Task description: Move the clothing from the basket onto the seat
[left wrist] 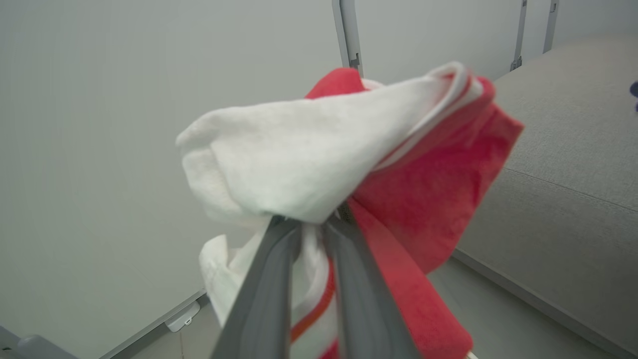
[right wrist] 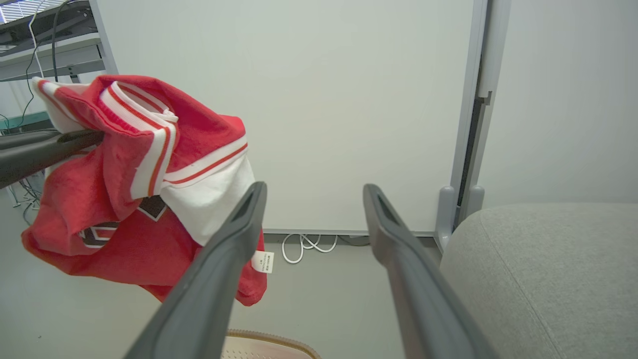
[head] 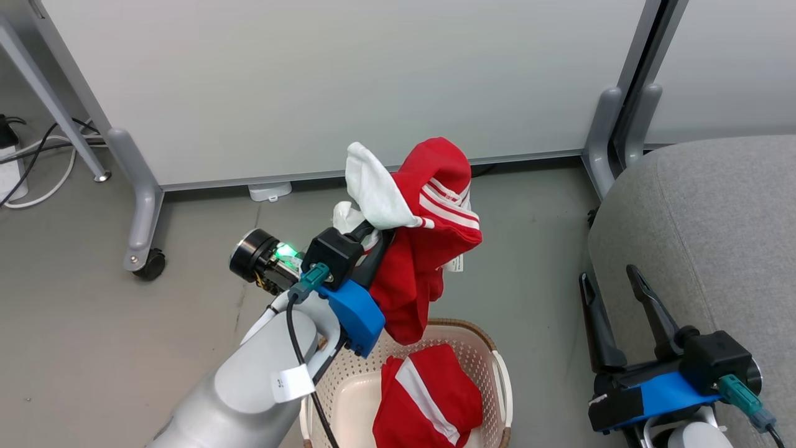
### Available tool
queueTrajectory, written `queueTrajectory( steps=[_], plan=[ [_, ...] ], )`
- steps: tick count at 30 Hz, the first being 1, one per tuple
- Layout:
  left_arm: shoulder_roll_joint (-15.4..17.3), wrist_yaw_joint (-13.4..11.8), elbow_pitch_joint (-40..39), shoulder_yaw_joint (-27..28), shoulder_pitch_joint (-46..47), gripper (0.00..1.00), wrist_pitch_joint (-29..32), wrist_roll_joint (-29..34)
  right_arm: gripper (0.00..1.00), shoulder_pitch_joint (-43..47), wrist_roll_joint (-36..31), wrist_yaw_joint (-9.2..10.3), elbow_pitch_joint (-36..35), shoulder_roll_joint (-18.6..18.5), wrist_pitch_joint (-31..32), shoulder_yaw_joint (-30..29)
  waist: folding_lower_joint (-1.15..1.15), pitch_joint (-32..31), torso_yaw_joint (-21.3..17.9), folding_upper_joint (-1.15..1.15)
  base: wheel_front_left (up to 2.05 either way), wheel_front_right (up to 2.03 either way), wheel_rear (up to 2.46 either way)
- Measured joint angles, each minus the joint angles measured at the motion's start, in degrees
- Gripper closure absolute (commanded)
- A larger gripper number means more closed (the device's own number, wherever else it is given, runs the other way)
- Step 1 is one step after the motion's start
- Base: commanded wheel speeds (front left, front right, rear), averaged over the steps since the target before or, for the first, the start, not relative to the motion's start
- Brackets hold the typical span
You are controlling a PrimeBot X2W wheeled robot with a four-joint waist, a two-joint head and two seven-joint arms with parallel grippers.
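Note:
A red garment [head: 429, 249] with white panels and stripes hangs in the air above the basket, with my left gripper [head: 373, 239] shut on its bunched top. The left wrist view shows both fingers pinching the fabric [left wrist: 309, 154] at the gripper [left wrist: 311, 219]. Another red and white garment [head: 429, 398] lies in the cream basket [head: 460, 326] below. My right gripper [head: 609, 277] stands open and holds nothing, beside the grey seat [head: 715, 218]. Seen from the right wrist, that gripper [right wrist: 314, 192] has the hanging garment [right wrist: 139, 199] to its left and the seat [right wrist: 538, 259] to its right.
White partition panels on grey feet stand behind, one foot with a caster [head: 146, 264]. Cables [head: 37, 168] lie on the grey floor at the far left, and a white cable [right wrist: 304, 247] loops under the panel. Bare floor lies between the basket and the seat.

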State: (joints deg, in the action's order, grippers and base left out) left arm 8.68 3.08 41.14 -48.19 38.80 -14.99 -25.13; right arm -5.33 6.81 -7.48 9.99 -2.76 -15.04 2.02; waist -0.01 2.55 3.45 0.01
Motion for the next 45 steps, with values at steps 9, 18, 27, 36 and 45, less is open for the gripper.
queueTrajectory(
  steps=[9, 18, 27, 36, 45],
  plan=[
    [-0.1, 0.0, -1.9, -0.3, -0.3, 1.00, 0.0, 0.8, 0.00, 1.0, 0.3, 0.00, 0.1, 0.0, 0.0, 0.4, 0.00, -0.9, 0.5, 0.00, 0.00, 0.00, 0.00],
    [-0.1, 0.0, -2.4, -0.5, -0.3, 1.00, 0.0, 0.8, 0.00, 0.5, 1.4, 0.00, 0.8, 0.0, 0.0, 5.8, 0.00, -0.7, 0.8, 0.00, 0.00, 0.00, 0.00],
    [-0.5, 0.0, -2.9, -0.6, 0.1, 1.00, 0.0, 0.9, 0.00, -4.7, 3.9, 0.00, 3.8, 0.0, 0.0, 13.5, 0.01, 0.2, 1.3, 0.00, 0.00, 0.00, 0.00],
    [-1.5, 0.0, -3.6, -1.1, 1.0, 1.00, 0.0, 1.3, 0.00, -12.1, 5.6, 0.00, 9.9, 0.0, 0.0, 18.4, 0.01, 1.7, 2.3, 0.00, 0.00, 0.00, 0.00],
    [-2.5, 0.4, -4.1, -2.0, 1.6, 1.00, 0.0, 1.9, 0.00, -18.7, 7.3, 0.00, 14.8, 0.0, 0.0, 19.4, 0.01, 3.1, 3.3, 0.00, 0.00, 0.00, 0.00]
  ],
)
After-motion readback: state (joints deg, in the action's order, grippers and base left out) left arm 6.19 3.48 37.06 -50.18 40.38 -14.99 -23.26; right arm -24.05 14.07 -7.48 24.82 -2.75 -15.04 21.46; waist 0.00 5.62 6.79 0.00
